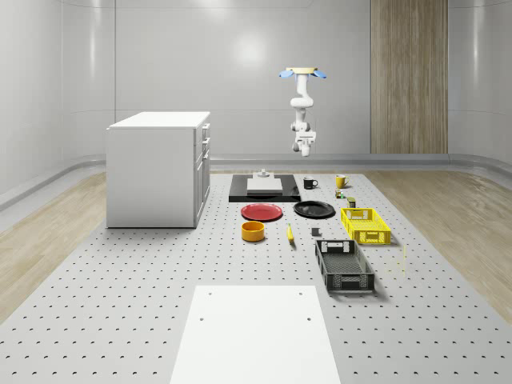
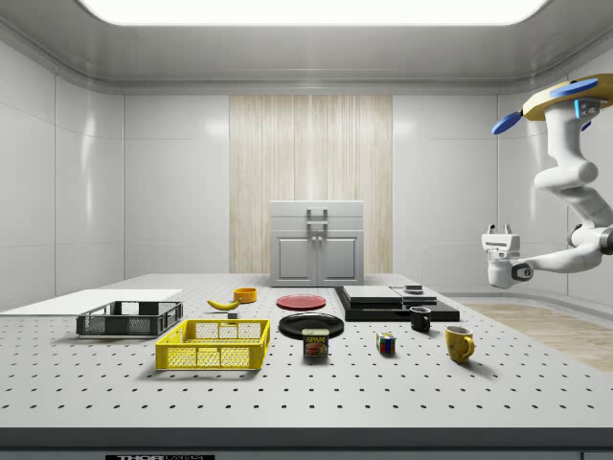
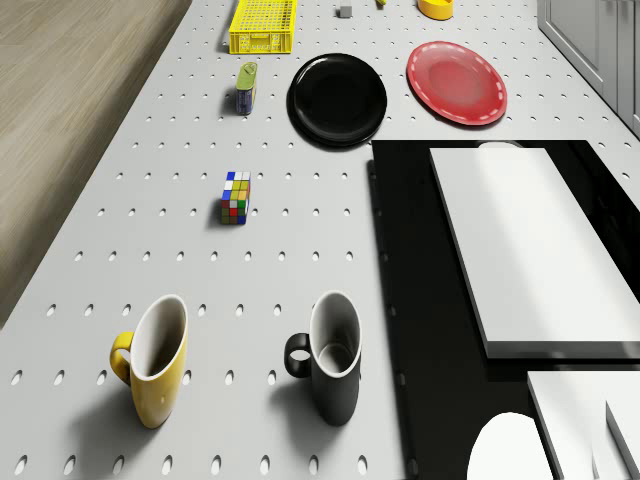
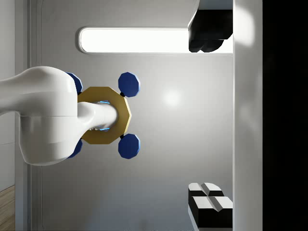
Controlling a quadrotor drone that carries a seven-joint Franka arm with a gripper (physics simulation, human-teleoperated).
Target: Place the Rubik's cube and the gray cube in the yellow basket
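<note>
The Rubik's cube (image 3: 236, 196) (image 2: 386, 344) (image 1: 340, 193) stands alone on the perforated table, between the mugs and a tin can. The small gray cube (image 3: 345, 11) (image 1: 315, 233) lies on the table beside the yellow basket (image 1: 366, 225) (image 2: 215, 345) (image 3: 263, 25), which holds nothing. The drone (image 1: 302, 72) (image 2: 565, 101) hovers high over the table's far end, above the mugs and the black mat. My gripper (image 1: 305, 146) (image 2: 498, 231) (image 4: 210, 118) hangs in the air well above the table and points up at the drone. It is open and holds nothing.
A yellow mug (image 3: 155, 360) and a black mug (image 3: 330, 355) stand under the drone. Beyond the Rubik's cube are a can (image 3: 245, 88), a black plate (image 3: 337, 98) and a red plate (image 3: 456, 82). A black mat (image 3: 400, 250), a dark crate (image 1: 344, 266) and a white cabinet (image 1: 156, 168) stand nearby.
</note>
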